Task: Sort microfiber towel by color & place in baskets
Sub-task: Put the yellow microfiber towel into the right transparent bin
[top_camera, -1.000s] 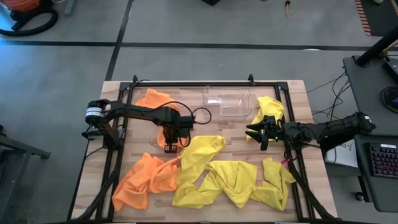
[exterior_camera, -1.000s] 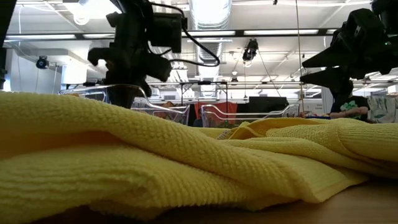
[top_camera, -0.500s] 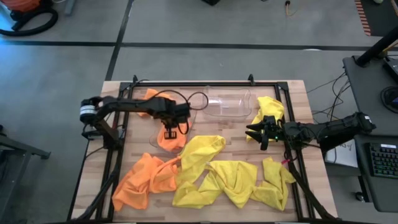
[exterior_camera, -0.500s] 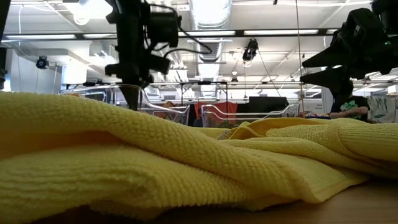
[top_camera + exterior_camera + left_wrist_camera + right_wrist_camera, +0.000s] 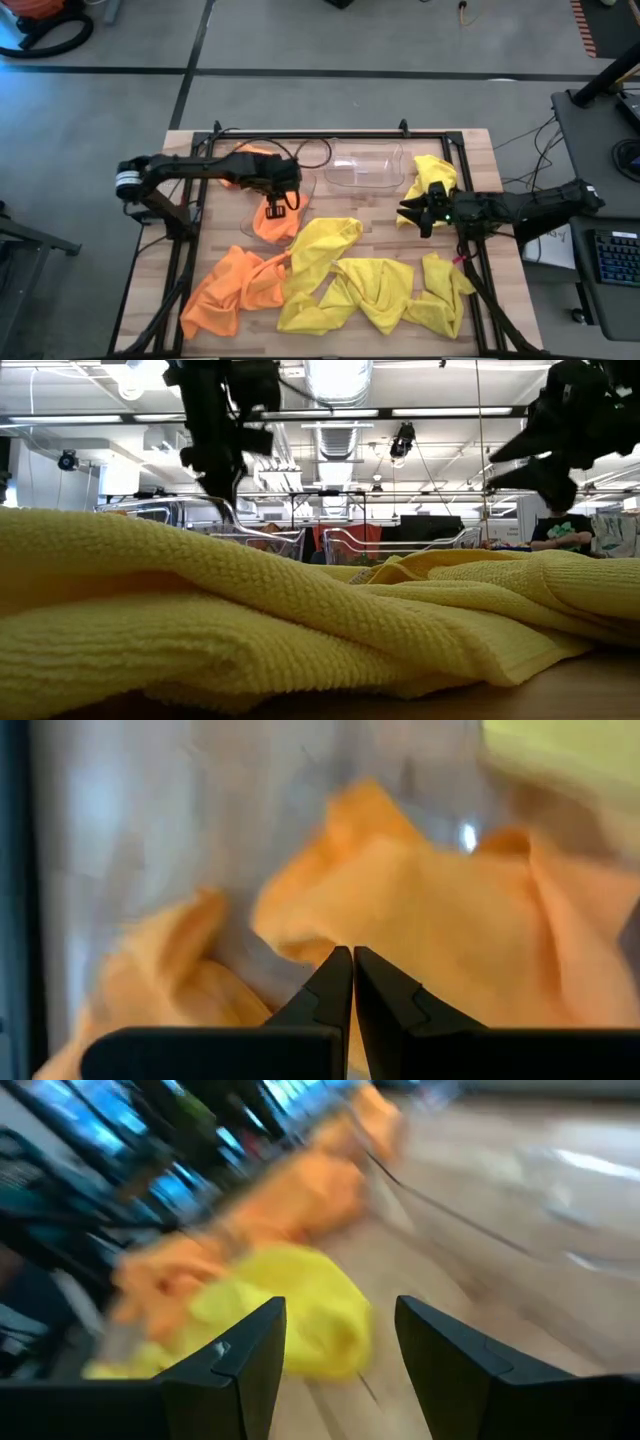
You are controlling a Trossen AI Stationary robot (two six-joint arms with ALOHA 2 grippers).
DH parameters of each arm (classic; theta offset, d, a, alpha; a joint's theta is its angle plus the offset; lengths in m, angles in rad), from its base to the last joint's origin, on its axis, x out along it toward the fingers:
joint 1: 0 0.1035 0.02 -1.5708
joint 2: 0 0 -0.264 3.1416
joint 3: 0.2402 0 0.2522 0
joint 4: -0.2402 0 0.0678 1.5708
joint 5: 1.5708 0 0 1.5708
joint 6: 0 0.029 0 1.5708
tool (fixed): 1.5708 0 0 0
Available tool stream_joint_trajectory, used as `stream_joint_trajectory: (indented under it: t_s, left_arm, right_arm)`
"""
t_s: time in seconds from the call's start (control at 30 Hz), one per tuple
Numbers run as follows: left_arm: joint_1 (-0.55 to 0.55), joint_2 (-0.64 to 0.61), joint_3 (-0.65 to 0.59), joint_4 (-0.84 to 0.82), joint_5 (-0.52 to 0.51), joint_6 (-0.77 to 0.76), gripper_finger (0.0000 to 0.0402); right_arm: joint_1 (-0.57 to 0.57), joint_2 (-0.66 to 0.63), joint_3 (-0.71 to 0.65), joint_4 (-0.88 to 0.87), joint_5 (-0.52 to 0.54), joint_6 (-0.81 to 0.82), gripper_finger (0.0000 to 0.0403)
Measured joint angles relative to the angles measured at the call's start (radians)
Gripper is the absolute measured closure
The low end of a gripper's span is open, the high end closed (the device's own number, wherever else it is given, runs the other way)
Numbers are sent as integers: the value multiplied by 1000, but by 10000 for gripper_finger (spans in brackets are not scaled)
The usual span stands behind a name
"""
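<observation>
The left end effector [image 5: 275,209], closed and empty, has pulled back above the orange towel [image 5: 272,224] in its basket [image 5: 247,224]. The right end effector [image 5: 421,212], partly open, hovers beside a yellow towel [image 5: 433,172]; it could snag the other basket [image 5: 366,165].

Right gripper [image 5: 335,1370]: you see its two dark fingers spread apart, nothing between them.
Yellow towel [image 5: 300,1315]: crumpled on the wooden table [image 5: 520,1280] just past your fingers.
Orange towels [image 5: 290,1200]: beyond the yellow towel, blurred.
</observation>
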Motion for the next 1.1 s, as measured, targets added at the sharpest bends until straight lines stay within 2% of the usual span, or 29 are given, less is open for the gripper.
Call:
stream_joint_trajectory:
  t_s: [0.13,0.27,0.37,0.57,0.7,0.93,1.1]
  left_arm:
    - [-46,-134,-42,99,-113,-52,402]
    - [-112,-295,-123,240,-126,-143,402]
    - [-181,-409,-201,377,-126,-211,402]
    - [-330,-562,-345,628,-140,-275,402]
    - [-429,-621,-425,755,-175,-274,402]
    - [-541,-642,-458,769,-289,-319,402]
    - [-608,-628,-463,769,-317,-335,402]
  right_arm:
    - [0,68,145,-340,0,112,232]
    - [0,184,278,-647,-27,261,242]
    - [0,290,358,-807,-69,323,242]
    - [0,487,480,-927,-114,320,242]
    - [0,584,553,-974,-156,275,221]
    - [2,709,631,-995,-189,144,159]
    - [0,778,671,-995,-182,176,139]
